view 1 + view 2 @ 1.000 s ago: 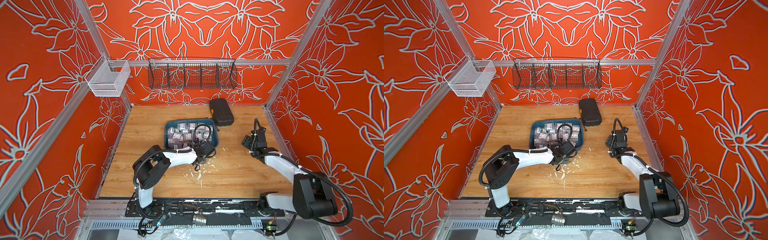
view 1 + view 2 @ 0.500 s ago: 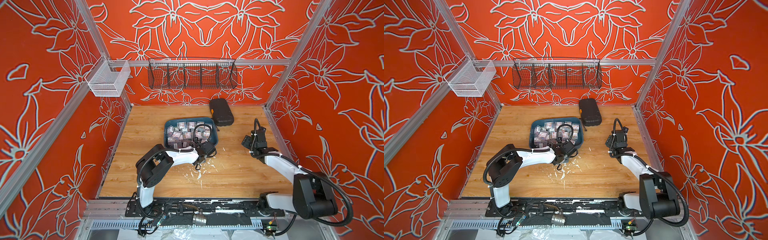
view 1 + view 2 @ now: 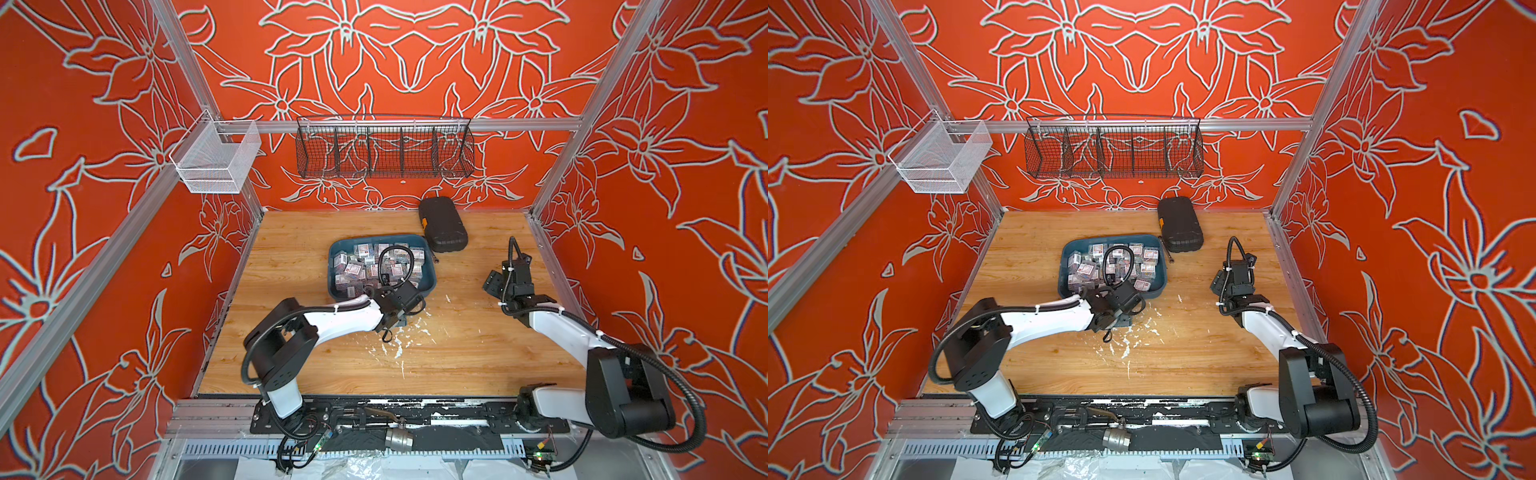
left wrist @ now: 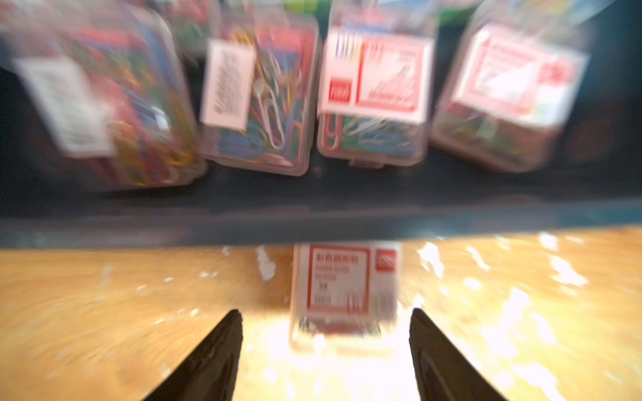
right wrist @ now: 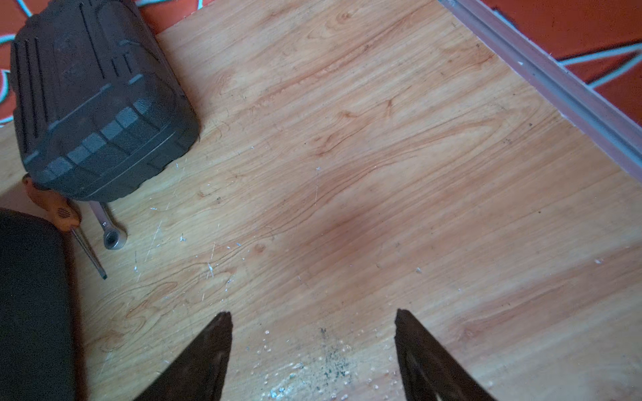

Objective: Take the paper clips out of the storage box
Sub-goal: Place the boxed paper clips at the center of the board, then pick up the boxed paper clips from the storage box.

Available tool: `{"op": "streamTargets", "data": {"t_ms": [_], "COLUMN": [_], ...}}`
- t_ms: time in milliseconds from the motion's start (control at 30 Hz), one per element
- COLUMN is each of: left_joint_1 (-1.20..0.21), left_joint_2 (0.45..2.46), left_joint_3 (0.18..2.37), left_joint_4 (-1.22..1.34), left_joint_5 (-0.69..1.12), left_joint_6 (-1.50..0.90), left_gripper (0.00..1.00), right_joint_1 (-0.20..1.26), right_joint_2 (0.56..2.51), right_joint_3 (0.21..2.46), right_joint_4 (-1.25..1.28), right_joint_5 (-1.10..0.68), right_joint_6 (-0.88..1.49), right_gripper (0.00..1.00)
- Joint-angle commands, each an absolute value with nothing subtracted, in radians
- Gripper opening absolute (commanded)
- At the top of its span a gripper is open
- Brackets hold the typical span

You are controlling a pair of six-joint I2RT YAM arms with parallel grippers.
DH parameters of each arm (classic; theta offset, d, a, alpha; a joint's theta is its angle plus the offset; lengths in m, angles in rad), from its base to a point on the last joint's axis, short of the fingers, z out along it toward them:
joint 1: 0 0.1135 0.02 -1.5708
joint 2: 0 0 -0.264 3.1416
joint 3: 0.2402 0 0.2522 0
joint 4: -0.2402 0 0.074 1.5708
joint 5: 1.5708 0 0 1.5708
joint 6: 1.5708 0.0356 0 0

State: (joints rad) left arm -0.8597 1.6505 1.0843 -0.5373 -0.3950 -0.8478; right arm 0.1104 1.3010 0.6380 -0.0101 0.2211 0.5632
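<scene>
left gripper (image 4: 325,310) spread and empty, one paper clip box (image 4: 344,288) lying free on the wooden table (image 4: 104,312) just outside the teal storage box (image 4: 312,222); many more paper clips (image 4: 373,86) fill it; right gripper (image 5: 312,311) spread over bare wood

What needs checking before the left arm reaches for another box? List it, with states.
1. The left hand is open, clear of the loose box: ok.
2. The loose box lies outside the storage box: ok.
3. The storage box is emptied: not ok, many paper clips inside.
4. The right hand is open, empty, apart from the storage box: ok.
5. The left wrist view is sharp: not ok, blurred.
</scene>
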Motion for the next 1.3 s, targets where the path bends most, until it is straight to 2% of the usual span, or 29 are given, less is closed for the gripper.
{"op": "streamTargets", "data": {"t_ms": [0, 200, 367, 433, 500, 567, 700, 1267], "left_joint_1": [-0.872, -0.869, -0.831, -0.823, -0.786, -0.711, -0.531, -0.339], "left_joint_2": [1.517, 1.331, 1.275, 1.25, 1.227, 1.215, 1.235, 1.425], "left_joint_3": [1.091, 1.066, 1.076, 1.061, 1.052, 1.041, 1.071, 1.157], "left_joint_4": [-0.614, -0.586, -0.59, -0.56, -0.55, -0.516, -0.557, -0.571], "left_joint_5": [-0.423, -0.518, -0.602, -0.645, -0.667, -0.585, -0.371, -0.178], "left_joint_6": [-0.792, -0.634, -0.558, -0.519, -0.512, -0.472, -0.486, -0.434], "left_gripper": [0.74, 0.75, 0.76, 0.8, 0.91, 0.96, 0.93, 0.87], "right_joint_1": [0.107, 0.107, 0.107, 0.107, 0.107, 0.107, 0.107, 0.109], "right_joint_2": [1.281, 1.278, 1.272, 1.272, 1.272, 1.273, 1.272, 1.288], "right_joint_3": [0.62, 0.62, 0.613, 0.615, 0.614, 0.613, 0.613, 0.622], "right_joint_4": [-0.003, -0.005, 0.0, 0.0, 0.002, 0.005, 0.003, 0.014], "right_joint_5": [0.221, 0.221, 0.221, 0.218, 0.218, 0.218, 0.216, 0.259], "right_joint_6": [0.568, 0.567, 0.568, 0.566, 0.566, 0.565, 0.565, 0.576], "right_gripper": [0.76, 0.76, 0.76, 0.76, 0.76, 0.76, 0.76, 0.76]}}
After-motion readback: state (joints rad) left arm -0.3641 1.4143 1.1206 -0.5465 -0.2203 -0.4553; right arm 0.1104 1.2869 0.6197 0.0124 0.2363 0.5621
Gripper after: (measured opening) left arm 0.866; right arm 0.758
